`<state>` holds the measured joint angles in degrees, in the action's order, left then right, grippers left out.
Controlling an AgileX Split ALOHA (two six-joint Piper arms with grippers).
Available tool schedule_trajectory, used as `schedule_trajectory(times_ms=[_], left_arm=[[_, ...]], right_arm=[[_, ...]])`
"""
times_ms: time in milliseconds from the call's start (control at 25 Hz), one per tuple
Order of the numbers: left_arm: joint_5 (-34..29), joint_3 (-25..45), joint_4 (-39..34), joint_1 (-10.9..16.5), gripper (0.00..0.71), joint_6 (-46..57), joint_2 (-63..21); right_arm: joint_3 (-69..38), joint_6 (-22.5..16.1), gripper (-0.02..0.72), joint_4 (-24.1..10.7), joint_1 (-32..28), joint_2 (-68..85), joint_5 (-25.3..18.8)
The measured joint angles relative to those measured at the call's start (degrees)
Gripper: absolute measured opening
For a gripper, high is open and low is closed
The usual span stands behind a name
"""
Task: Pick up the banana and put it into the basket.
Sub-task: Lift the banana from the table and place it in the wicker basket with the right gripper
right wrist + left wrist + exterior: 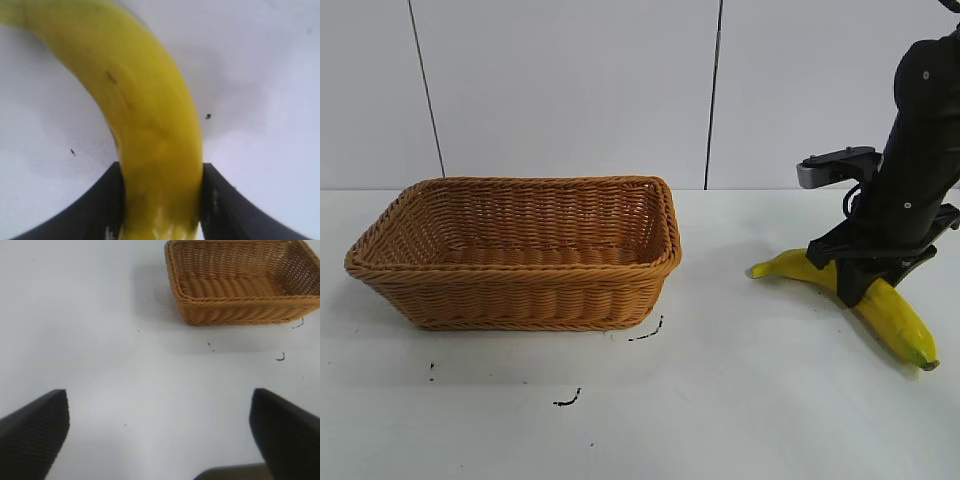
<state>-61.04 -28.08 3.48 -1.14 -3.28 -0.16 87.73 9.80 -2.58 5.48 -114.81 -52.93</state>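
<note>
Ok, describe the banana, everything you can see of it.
The banana is long, gently curved, smooth yellow, with a dark greenish tip at one end. The right claw is shut on its middle, black fingers pressing both sides. It lies on or just above the white table, well right of the basket.

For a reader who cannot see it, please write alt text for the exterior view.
The right hand grips a yellow banana around its middle, at the right of a white table. An empty wicker basket stands at the left, apart from both.
</note>
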Motion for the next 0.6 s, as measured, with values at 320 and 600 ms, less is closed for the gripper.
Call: schedule_trajectory(times_ms=[320,600], left_arm=[[0.0,0.0,0.0,0.0,0.695,0.0,0.0],[0.0,0.0,0.0,0.0,0.695,0.0,0.0]], right_arm=[[17.8,7.0,0.316,4.0,2.3,-0.4,-9.4],[29.6,13.9,0.316,4.0,11.4,-6.8,-9.9]])
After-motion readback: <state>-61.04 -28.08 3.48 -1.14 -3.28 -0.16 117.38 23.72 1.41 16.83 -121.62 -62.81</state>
